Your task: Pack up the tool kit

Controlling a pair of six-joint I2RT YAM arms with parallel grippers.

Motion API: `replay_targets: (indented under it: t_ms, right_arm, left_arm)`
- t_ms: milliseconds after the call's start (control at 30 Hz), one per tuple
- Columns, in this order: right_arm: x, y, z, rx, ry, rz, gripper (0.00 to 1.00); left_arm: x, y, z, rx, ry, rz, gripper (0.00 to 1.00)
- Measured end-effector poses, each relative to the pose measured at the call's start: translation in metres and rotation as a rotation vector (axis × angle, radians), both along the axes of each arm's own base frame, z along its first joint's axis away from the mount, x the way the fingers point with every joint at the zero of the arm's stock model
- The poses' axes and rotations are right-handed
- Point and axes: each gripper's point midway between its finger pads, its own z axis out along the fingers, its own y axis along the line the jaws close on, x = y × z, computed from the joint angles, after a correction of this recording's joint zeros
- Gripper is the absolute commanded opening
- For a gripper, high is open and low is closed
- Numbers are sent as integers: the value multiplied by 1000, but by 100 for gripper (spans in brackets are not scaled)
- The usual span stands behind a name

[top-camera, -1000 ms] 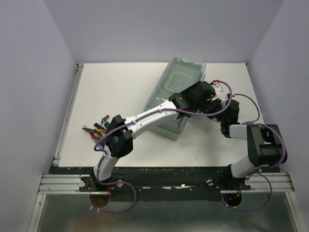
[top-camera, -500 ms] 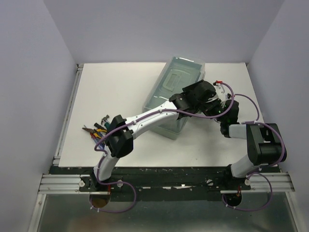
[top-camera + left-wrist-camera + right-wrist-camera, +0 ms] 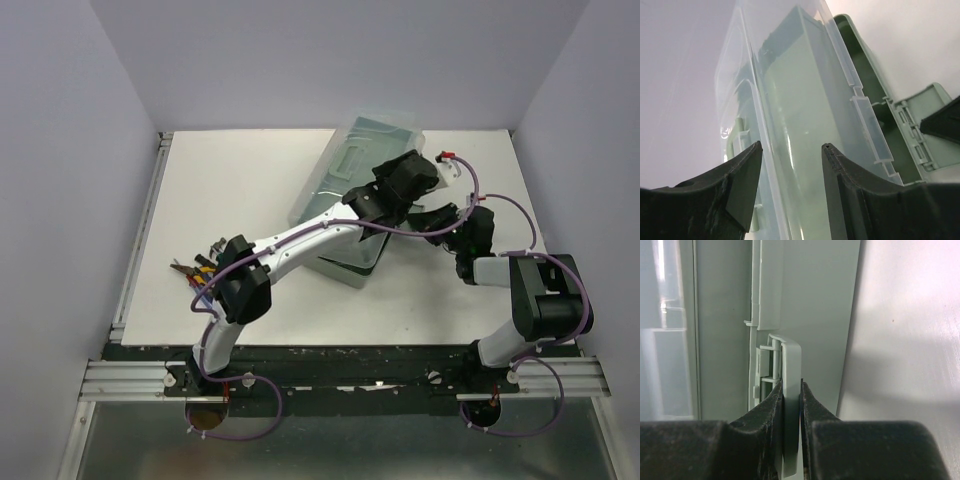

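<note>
The pale green toolbox [image 3: 350, 262] lies slanted at the back middle of the table. Its translucent lid [image 3: 340, 170] is tilted up. My left gripper [image 3: 405, 178] is closed across the lid's [image 3: 790, 100] thick front edge, one finger on each face, left gripper [image 3: 791, 145]. The green base [image 3: 862, 70] shows open behind the lid. My right gripper [image 3: 440, 216] sits at the box's right side, right gripper [image 3: 791, 386] shut on a grey-green side latch [image 3: 791, 365] that stands upright between its pads. Yellow-handled pliers and screwdrivers [image 3: 200, 270] lie in a pile at the table's left.
The white table [image 3: 230, 190] ends at a metal rail [image 3: 140, 240] on the left. Lilac walls close in the back and sides. The left arm's long link [image 3: 300, 240] stretches across the box's near end.
The lid has swung upward and toward the back left, carried by my left gripper. The right gripper has stayed on the side latch.
</note>
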Motion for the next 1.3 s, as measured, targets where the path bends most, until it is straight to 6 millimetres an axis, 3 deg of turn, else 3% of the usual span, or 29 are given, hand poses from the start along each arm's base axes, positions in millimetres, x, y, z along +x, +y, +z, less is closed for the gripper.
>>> replay_targets:
  t_ms: [133, 333, 500, 800, 1000, 1300]
  right_arm:
    - [0, 1, 0, 0, 0, 2, 19]
    - [0, 1, 0, 0, -1, 2, 19]
    - [0, 1, 0, 0, -1, 2, 19]
    - [1, 1, 1, -4, 1, 7, 19]
    - [1, 1, 0, -12, 9, 9, 19]
    - [3, 1, 0, -24, 16, 14, 19]
  left_arm:
    - [8, 12, 18, -28, -33, 21, 59]
    - [34, 46, 52, -93, -104, 105, 60]
    - [46, 68, 68, -125, -132, 153, 60]
    - [61, 107, 85, -200, -153, 225, 63]
    - [77, 153, 96, -262, -154, 294, 67]
    - [103, 223, 91, -353, -123, 398, 72]
